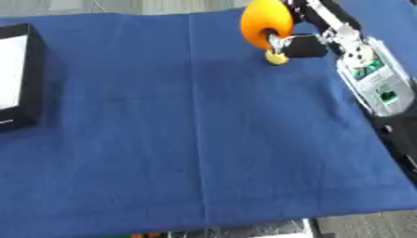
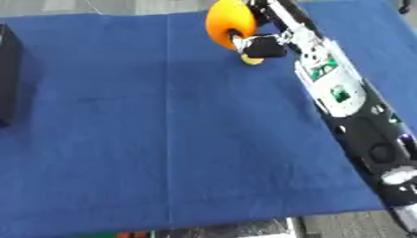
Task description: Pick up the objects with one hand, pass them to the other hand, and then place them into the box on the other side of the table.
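The robot's right hand [image 1: 295, 42] has its fingers curled round a rounded, smooth orange object, with a separate small yellow bit on the table beneath it, at the blue cloth table's [image 1: 204, 139] far right; looks light, maybe slippery, so I'd grip around the fat middle.

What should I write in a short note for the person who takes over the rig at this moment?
Right hand: at the far right of the blue cloth, fingers curled round the orange object; a small yellow piece shows just beneath it.
Left hand: not in view.
Box: black, at the left edge of the table.
Done: the orange object is grasped.
Left: pass it to the left hand, then place it into the box.
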